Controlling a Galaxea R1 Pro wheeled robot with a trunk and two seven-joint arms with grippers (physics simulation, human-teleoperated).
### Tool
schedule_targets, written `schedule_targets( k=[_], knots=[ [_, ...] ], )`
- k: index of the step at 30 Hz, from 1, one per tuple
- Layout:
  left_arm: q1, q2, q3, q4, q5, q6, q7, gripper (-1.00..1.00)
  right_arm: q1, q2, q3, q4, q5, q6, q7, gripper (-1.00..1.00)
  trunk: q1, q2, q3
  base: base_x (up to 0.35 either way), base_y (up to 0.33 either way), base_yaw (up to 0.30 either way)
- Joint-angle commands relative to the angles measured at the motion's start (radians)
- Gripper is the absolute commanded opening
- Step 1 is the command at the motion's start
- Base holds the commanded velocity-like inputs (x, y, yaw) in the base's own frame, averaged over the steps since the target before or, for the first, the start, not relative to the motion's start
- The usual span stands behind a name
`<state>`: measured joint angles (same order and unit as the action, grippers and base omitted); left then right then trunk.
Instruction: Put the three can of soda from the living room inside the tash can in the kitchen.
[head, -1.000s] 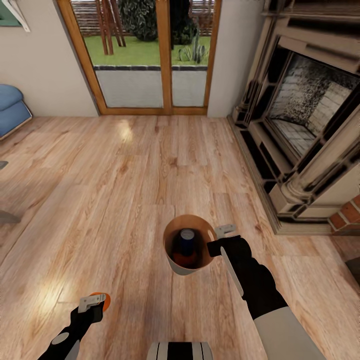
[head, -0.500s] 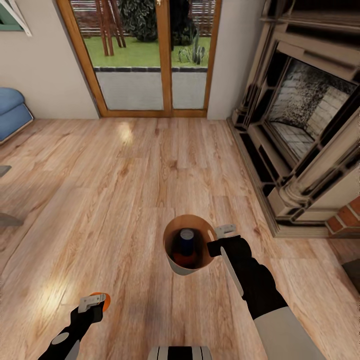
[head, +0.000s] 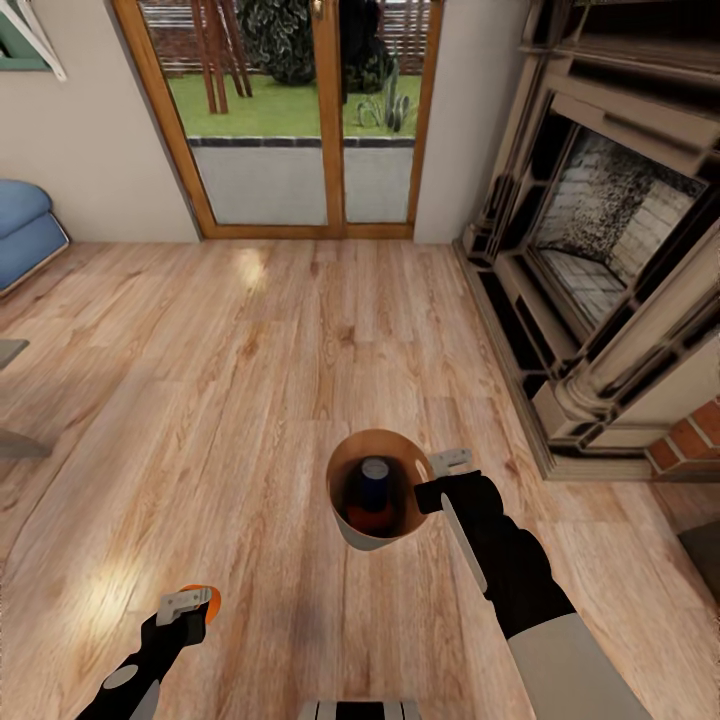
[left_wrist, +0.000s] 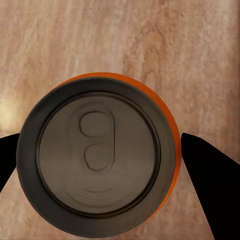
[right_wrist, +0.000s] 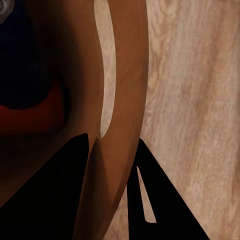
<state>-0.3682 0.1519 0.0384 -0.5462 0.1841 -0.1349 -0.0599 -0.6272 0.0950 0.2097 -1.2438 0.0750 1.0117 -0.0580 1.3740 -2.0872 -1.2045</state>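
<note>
- trash can (head: 352, 528): carried over the living-room floor, right gripper (head: 441, 478) clamped on its rim (right_wrist: 117, 100). Kitchen leg left, I judge.
- inside: one dark blue can (head: 374, 474), something orange-red beneath, likely a second can.
- third, orange can (left_wrist: 97, 159), pinched in left gripper (head: 188, 605), not binned.
</note>
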Motion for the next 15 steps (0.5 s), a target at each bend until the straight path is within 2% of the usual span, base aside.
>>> schedule_targets(
  k=[1,15],
  knots=[
    [0.000,0.000,0.000,0.000,0.000,0.000,0.000,-1.00,0.000,0.000,0.000,0.000,-0.015,-0.001,0.001,-1.00,-0.004,0.007,0.003,0.000,0.000,0.000],
    [0.000,0.000,0.000,0.000,0.000,0.000,0.000,-1.00,0.000,0.000,0.000,0.000,-0.015,-0.001,0.001,-1.00,-0.058,0.105,0.047,0.000,0.000,0.000]
  ],
)
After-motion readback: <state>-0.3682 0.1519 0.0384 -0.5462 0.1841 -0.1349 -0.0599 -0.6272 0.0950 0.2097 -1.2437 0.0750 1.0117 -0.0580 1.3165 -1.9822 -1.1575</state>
